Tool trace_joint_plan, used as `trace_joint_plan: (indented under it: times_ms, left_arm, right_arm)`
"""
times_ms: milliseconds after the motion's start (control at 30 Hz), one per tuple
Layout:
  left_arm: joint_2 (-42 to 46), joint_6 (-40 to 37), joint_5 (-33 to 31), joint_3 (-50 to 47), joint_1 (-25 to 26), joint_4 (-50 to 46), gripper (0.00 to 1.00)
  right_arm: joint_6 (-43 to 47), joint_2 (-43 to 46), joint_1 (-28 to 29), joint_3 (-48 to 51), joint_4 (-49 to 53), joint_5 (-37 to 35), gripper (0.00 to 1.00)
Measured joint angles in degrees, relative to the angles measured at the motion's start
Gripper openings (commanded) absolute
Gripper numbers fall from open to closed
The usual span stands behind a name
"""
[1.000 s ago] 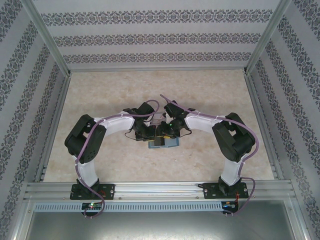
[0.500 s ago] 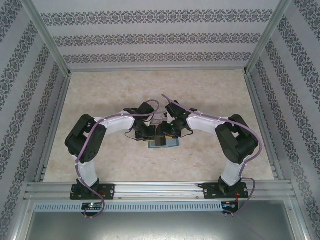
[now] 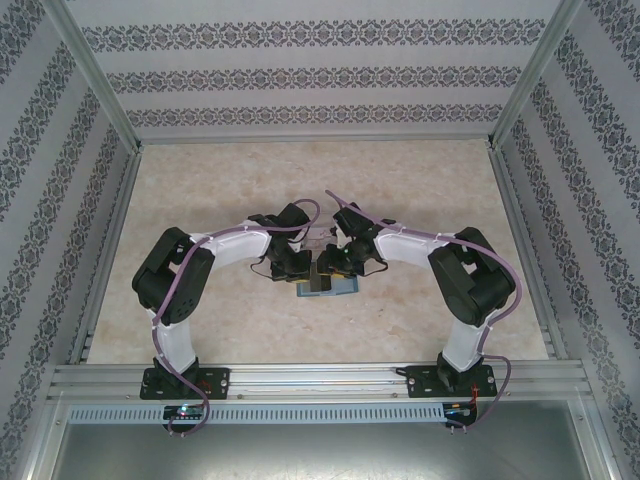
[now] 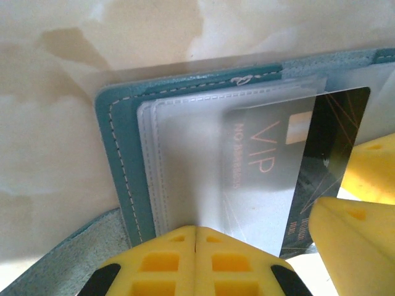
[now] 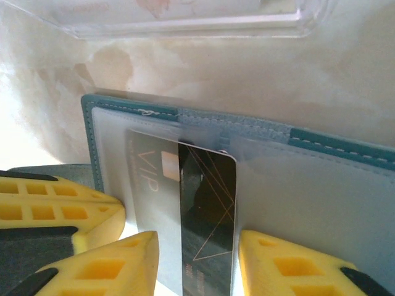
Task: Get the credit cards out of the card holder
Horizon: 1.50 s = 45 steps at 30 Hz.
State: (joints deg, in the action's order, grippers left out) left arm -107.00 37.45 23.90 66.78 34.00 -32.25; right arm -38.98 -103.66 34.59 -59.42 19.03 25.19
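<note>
The teal card holder lies open on the table between both arms. A dark credit card marked VIP sticks halfway out of its translucent pocket. My left gripper is shut, its tips pressed together on the pocket beside the card. My right gripper is open, one yellow finger on each side of the exposed card, low over the holder. Its fingers show at the right of the left wrist view. Other cards are hidden.
A clear plastic tray sits just beyond the card holder. Marble-patterned table spreads around, bounded by patterned walls and a metal rail at the near edge.
The right arm has shifted slightly over the card holder. The left arm and the holder stay where they were.
</note>
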Motion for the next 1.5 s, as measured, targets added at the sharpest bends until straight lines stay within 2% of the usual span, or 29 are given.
trace_joint_plan:
  times_ms: [200, 567, 667, 933, 1267, 1500]
  left_arm:
    - [-0.17, -0.02, 0.00, 0.28, 0.00, -0.37, 0.00]
    - [-0.22, -0.20, 0.00, 0.48, 0.00, -0.61, 0.00]
    - [-0.33, -0.24, 0.00, 0.63, 0.00, -0.79, 0.00]
    - [-0.33, -0.44, 0.00, 0.66, 0.00, -0.83, 0.00]
    - [-0.37, -0.66, 0.00, 0.66, 0.00, -0.83, 0.00]
    - [-0.37, -0.68, 0.00, 0.66, 0.00, -0.81, 0.00]
  right_arm:
    - [-0.07, -0.37, -0.59, 0.35, -0.90, 1.25, 0.30]
    - [0.02, -0.55, -1.11, 0.83, -1.60, 1.95, 0.06]
    - [0.17, -0.42, -1.11, 0.83, -1.68, 2.27, 0.02]
    - [1.73, 1.66, -1.79, 0.83, 0.35, 1.60, 0.00]
    - [6.40, 4.37, -1.81, -2.08, 10.56, -7.10, 0.00]
    - [7.08, 4.68, -0.55, -3.98, 13.33, -9.35, 0.00]
